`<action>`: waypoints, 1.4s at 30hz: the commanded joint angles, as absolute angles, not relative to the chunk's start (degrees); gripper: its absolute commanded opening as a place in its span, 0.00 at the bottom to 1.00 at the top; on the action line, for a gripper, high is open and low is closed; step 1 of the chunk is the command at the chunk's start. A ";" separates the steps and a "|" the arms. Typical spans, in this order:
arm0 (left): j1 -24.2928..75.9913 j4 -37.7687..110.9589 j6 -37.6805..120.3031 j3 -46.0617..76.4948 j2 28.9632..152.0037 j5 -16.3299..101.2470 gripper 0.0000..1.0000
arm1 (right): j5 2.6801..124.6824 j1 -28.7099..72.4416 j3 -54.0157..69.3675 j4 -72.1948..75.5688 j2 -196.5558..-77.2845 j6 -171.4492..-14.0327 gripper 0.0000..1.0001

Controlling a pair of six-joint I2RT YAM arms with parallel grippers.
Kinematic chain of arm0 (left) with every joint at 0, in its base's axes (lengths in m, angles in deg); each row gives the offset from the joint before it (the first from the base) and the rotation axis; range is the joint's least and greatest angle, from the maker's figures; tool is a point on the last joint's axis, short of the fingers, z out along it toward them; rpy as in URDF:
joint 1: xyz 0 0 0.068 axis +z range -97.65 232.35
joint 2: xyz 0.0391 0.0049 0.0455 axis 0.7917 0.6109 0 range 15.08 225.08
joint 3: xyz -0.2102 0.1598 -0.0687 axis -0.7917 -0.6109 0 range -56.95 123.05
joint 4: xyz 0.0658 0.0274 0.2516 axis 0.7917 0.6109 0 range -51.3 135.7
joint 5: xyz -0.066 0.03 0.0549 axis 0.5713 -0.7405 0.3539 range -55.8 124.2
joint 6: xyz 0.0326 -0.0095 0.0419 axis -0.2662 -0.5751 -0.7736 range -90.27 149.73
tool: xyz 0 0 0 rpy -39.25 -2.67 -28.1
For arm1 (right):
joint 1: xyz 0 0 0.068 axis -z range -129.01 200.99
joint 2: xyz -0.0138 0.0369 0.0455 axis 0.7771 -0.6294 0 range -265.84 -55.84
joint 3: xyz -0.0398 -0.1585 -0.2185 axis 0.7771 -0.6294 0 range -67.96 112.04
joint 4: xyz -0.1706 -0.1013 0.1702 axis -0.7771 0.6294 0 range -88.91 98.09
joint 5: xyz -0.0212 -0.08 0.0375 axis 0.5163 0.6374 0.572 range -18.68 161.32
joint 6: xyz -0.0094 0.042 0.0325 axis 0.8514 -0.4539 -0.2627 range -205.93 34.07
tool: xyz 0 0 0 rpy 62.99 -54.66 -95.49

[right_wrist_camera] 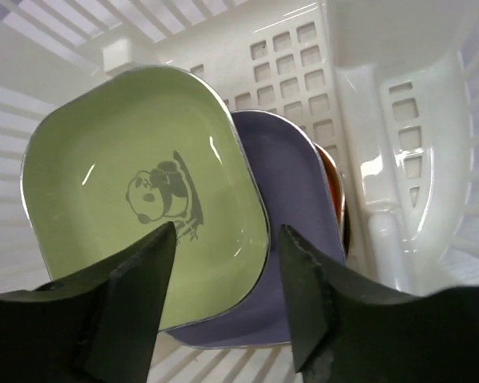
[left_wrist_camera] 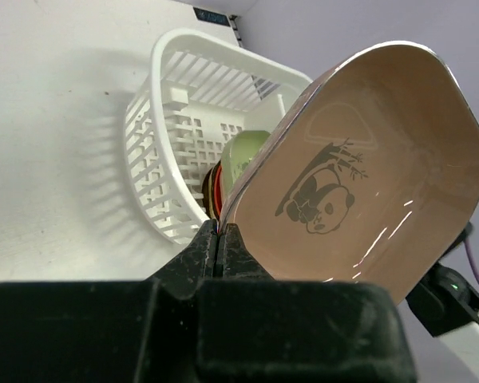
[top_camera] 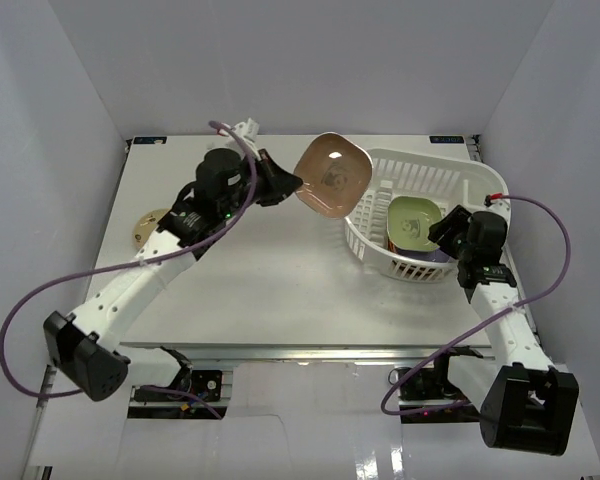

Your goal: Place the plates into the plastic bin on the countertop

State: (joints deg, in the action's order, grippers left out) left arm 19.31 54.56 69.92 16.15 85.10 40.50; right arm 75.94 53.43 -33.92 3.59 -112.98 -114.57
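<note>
Pinching a glossy rounded-square beige plate (left_wrist_camera: 367,159), left hand (left_wrist_camera: 218,239); right hand (right_wrist_camera: 227,233) spread above latticed bin (right_wrist_camera: 383,159).

Dark panda prints mark the beige plate (left_wrist_camera: 367,159) and green plate (right_wrist_camera: 144,199); the bin (top_camera: 430,175) is white lattice.

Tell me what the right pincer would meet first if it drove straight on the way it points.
Most likely the green plate, stacked over the lavender plate inside the plastic bin. The open right pincer points at its lower part. Depth is hard to judge.
</note>
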 commanded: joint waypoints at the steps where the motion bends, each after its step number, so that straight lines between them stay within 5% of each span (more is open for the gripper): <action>1: 15.97 51.88 67.26 22.05 91.26 33.95 0.00 | 70.02 56.61 -33.77 2.67 -109.99 -114.93 0.65; 6: 10.34 52.85 64.45 32.67 102.07 29.29 0.00 | 65.43 59.95 -26.75 5.21 -104.10 -116.69 0.74; 8: 8.50 53.63 64.10 35.67 107.17 28.66 0.00 | 67.18 60.48 -21.85 7.23 -101.55 -117.04 0.69; 12: 4.54 56.88 62.17 45.16 117.62 27.52 0.00 | 70.18 61.19 -14.88 9.09 -97.69 -117.56 0.39; 19: -1.52 66.19 58.39 64.92 136.09 28.83 0.01 | 66.85 60.93 -5.56 11.11 -97.50 -118.18 0.35; 21: -1.97 67.43 57.42 66.88 138.99 29.19 0.18 | 66.14 60.93 -4.51 11.20 -97.24 -118.01 0.35; 22: -2.05 68.05 56.81 67.49 139.35 29.80 0.50 | 66.14 60.84 -4.33 11.81 -97.15 -117.83 0.35; 23: -2.14 68.49 55.41 68.37 139.27 29.45 0.64 | 66.14 60.84 -4.33 11.99 -97.06 -117.40 0.36; 26: -1.97 70.34 52.42 68.47 136.99 22.79 0.91 | 65.17 60.84 -5.38 11.64 -97.15 -117.04 0.36; 31: 4.07 68.67 50.56 58.04 122.07 15.31 0.98 | 56.67 60.40 -8.19 7.79 -97.32 -117.22 0.38; 37: 26.00 56.90 60.30 17.19 90.82 19.68 0.91 | 36.01 57.17 -12.84 -2.41 -101.80 -122.56 0.44; 42: 48.07 54.88 67.60 -3.82 78.10 29.42 0.82 | 52.46 33.02 -8.91 4.75 -109.35 -110.99 0.50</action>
